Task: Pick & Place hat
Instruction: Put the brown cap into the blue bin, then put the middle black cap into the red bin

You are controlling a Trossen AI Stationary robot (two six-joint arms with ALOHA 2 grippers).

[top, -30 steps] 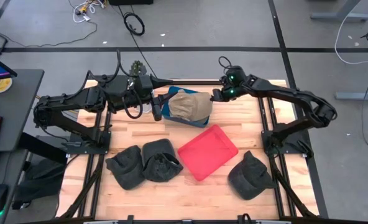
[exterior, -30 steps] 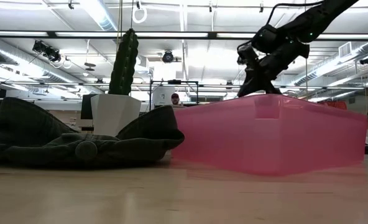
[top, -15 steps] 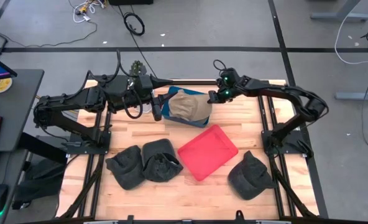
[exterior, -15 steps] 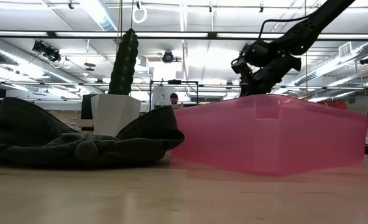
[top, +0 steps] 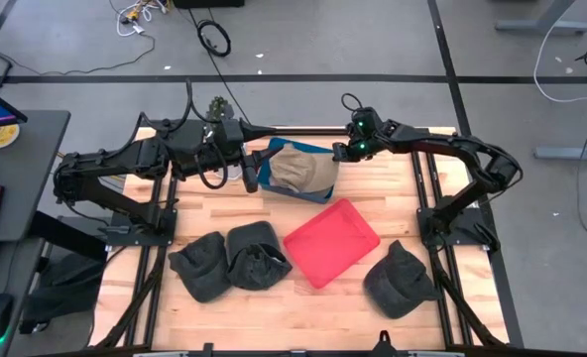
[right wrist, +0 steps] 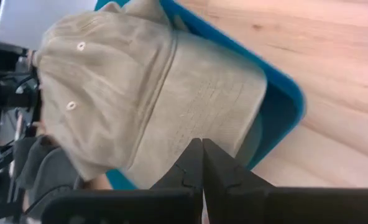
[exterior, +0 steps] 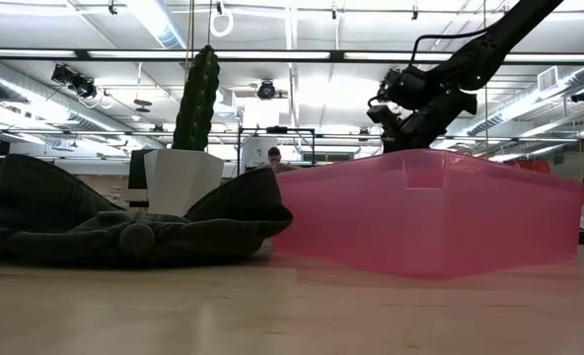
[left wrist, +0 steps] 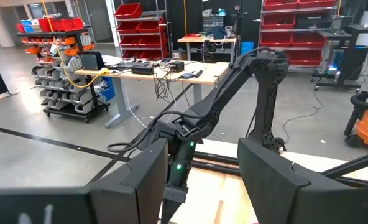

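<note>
A tan hat (top: 303, 169) lies in a blue tray (top: 267, 178) at the table's far middle. In the right wrist view its crown (right wrist: 97, 93) and brim (right wrist: 215, 99) fill the blue tray (right wrist: 283, 93). My right gripper (top: 345, 151) is shut and hovers at the hat's right side, its fingertips (right wrist: 201, 149) over the brim's edge. My left gripper (top: 251, 178) is open and waits by the tray's left edge. In the left wrist view the left gripper (left wrist: 202, 180) looks level toward the right arm. My right gripper comes slanting down from the table's right, its shut fingertips (right wrist: 201, 149) over the edge of the tan hat's brim (right wrist: 224, 124). I cannot tell whether they touch it. The hat lies flat in the tray.
A red tray (top: 331, 241) sits near the table's middle and shows as a pink wall (exterior: 430, 212) in the low view. Three dark grey hats lie along the near side: two (top: 199, 266) (top: 257, 256) on the left, one (top: 401, 281) on the right. A cactus pot (exterior: 179, 177) stands behind.
My right gripper has moved a little toward the table's left, closer to the tan hat, and has dropped slightly. The hat and the left arm have stayed where they were.
</note>
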